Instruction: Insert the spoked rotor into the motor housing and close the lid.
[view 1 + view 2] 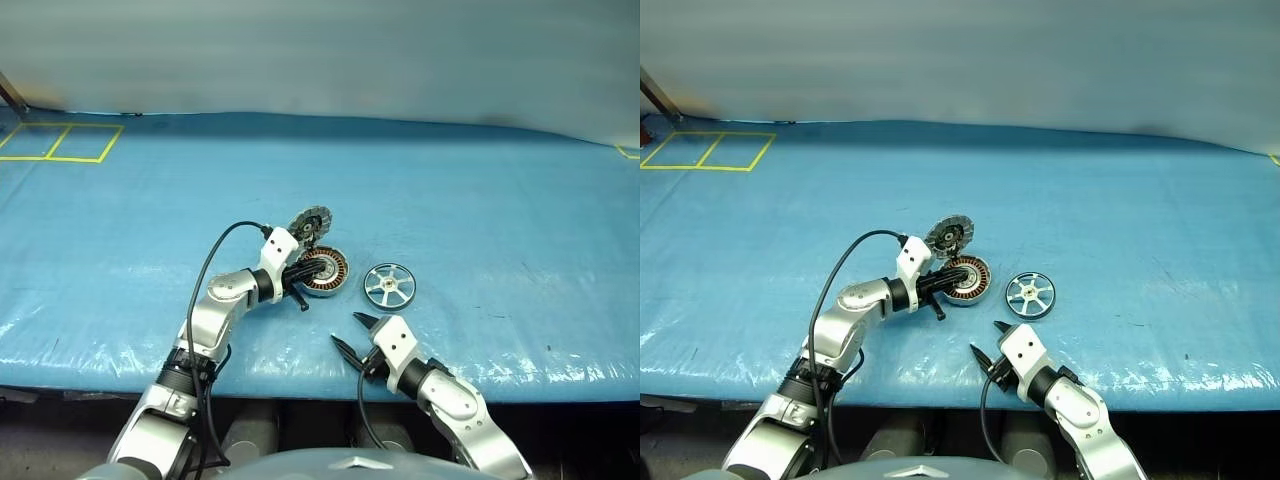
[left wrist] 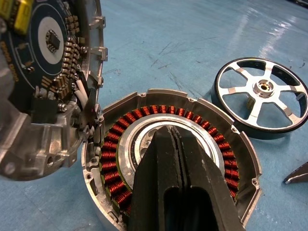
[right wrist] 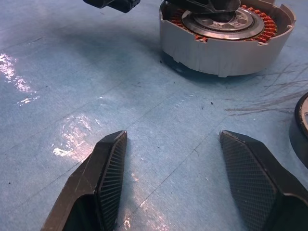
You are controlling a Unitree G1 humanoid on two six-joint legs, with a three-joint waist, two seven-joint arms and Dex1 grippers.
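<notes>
The right hand (image 1: pixel 353 332), fingers apart and empty, waits nearest, short of the spoked rotor (image 1: pixel 389 286) lying beside the motor housing (image 1: pixel 325 271). The left hand (image 2: pixel 175 159), fingers together, seemingly steadies the housing; lid (image 1: pixel 310 223) upright. Next: grasp rotor.

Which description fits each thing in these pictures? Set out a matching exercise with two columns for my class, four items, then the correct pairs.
Things:
1. spoked rotor
2. lid
3. left gripper
4. right gripper

States:
A. fingers shut, tips over the centre of the motor housing
B. fingers spread, nothing between them
C. swung up, standing open at the housing rim
D. lying flat on the blue table beside the housing

Pairs: 1-D, 2-C, 3-A, 4-B
</notes>
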